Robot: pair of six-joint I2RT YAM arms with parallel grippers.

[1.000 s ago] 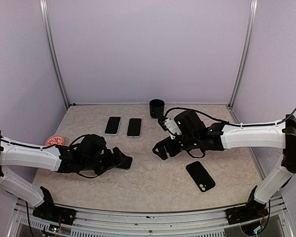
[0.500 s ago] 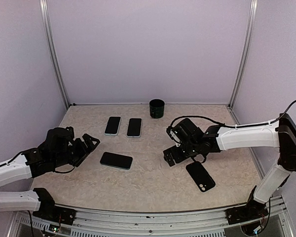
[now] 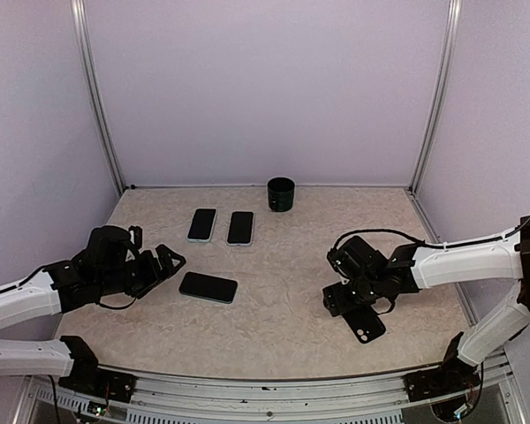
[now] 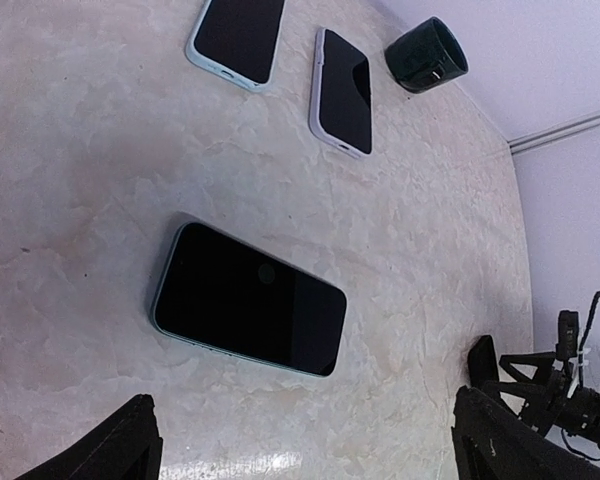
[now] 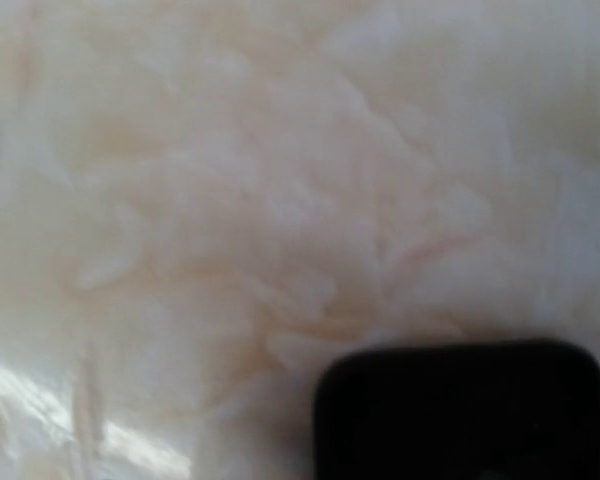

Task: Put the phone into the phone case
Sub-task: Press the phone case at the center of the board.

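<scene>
The phone lies flat, screen up, near the middle of the table and well apart from the black phone case on the right. Nothing is in the case. The left hand hovers beside the phone, spread wide and holding nothing. The right hand sits low at the case's far end; it is open, though I cannot tell exactly how wide it stands. At the back are a blue-cased phone, a lilac-cased phone and a dark cup, its inside too dark to read.

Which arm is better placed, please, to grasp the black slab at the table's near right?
The right: the right gripper hovers just over the black slab, while the open left gripper sits far off, beside the teal-cased phone.
</scene>
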